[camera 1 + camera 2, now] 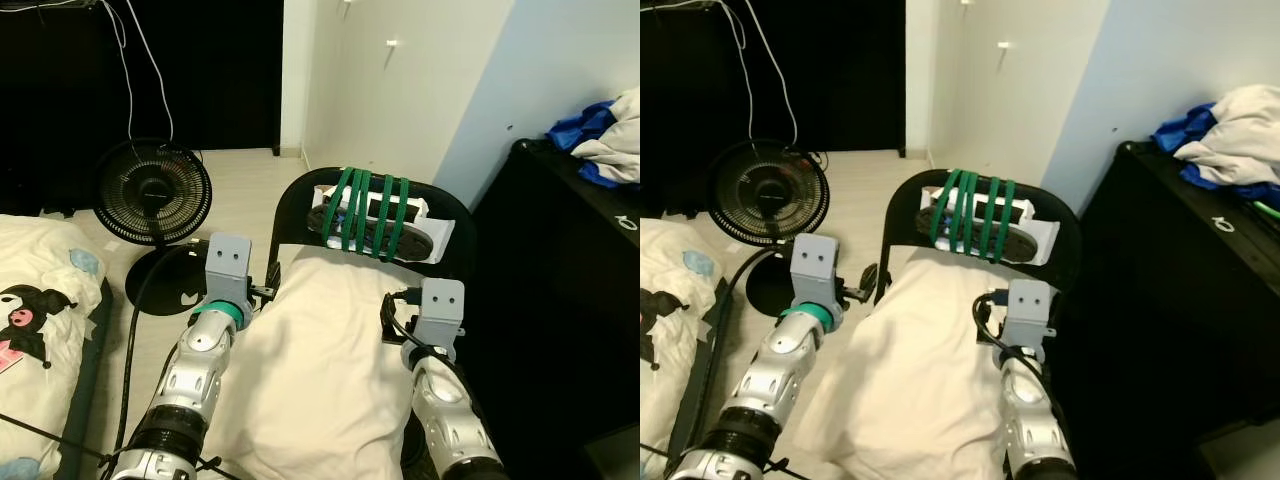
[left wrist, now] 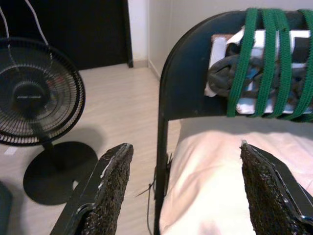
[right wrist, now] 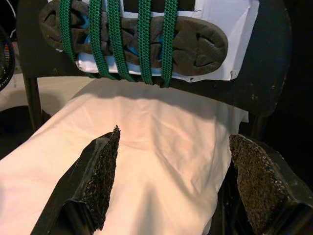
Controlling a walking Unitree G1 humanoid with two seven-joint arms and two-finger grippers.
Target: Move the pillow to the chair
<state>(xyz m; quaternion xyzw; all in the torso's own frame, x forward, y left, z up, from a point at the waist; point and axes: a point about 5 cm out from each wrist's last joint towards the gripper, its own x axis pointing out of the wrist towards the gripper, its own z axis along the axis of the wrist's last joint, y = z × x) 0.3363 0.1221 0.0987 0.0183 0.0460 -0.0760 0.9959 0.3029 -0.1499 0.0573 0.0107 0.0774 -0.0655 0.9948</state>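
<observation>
A cream pillow (image 1: 320, 370) lies on the seat of a black chair (image 1: 295, 200), its far end against the backrest. Green cords (image 1: 372, 215) bind a dark foam pad and white paper to that backrest. My left gripper (image 2: 183, 191) is open at the pillow's left edge, one finger over the pillow and the other outside the chair frame above the floor. My right gripper (image 3: 171, 181) is open just above the pillow's right part, its fingers (image 3: 100, 171) spread wide with nothing held. Both silver arms reach forward along the pillow's two sides.
A black floor fan (image 1: 152, 190) stands to the left of the chair. A bed with a printed quilt (image 1: 40, 320) is at the far left. A black cabinet (image 1: 560, 260) with heaped clothes (image 1: 605, 135) stands close on the right.
</observation>
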